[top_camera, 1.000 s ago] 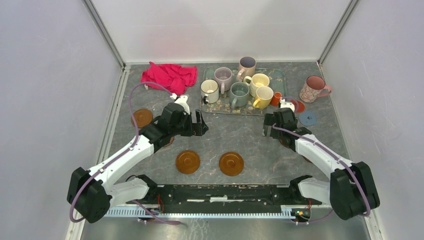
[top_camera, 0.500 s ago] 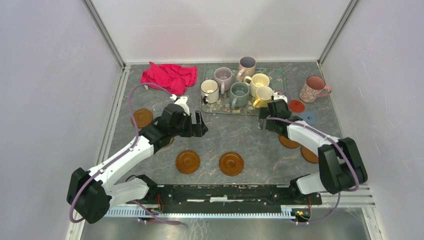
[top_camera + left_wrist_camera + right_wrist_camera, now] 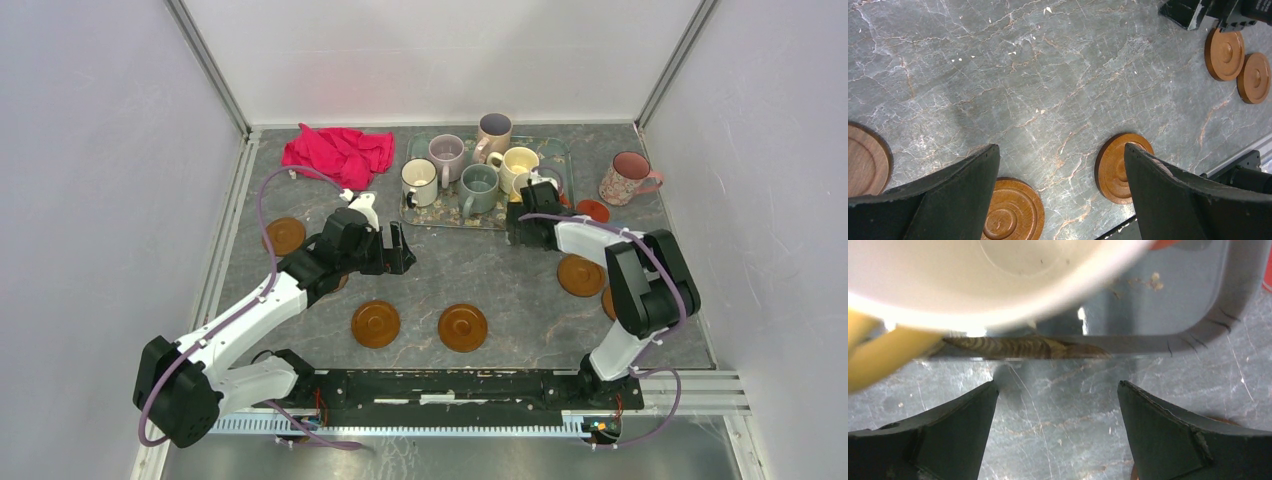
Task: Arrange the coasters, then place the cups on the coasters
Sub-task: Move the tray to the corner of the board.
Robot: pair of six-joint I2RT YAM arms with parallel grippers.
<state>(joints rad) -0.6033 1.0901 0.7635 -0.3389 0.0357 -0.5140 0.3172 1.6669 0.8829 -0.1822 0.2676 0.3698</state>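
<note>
Your right gripper [image 3: 1056, 386], jaws apart, faces the yellow ceramic mug [image 3: 1023, 260]; left gripper [image 3: 1060, 146], likewise apart, over round amber coasters [image 3: 1015, 212].

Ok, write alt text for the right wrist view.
The right gripper, open and empty, points at a cream-lined mug with a yellow handle, close ahead of it. The mug stands inside the near rim of a tray on a grey marbled table.
</note>
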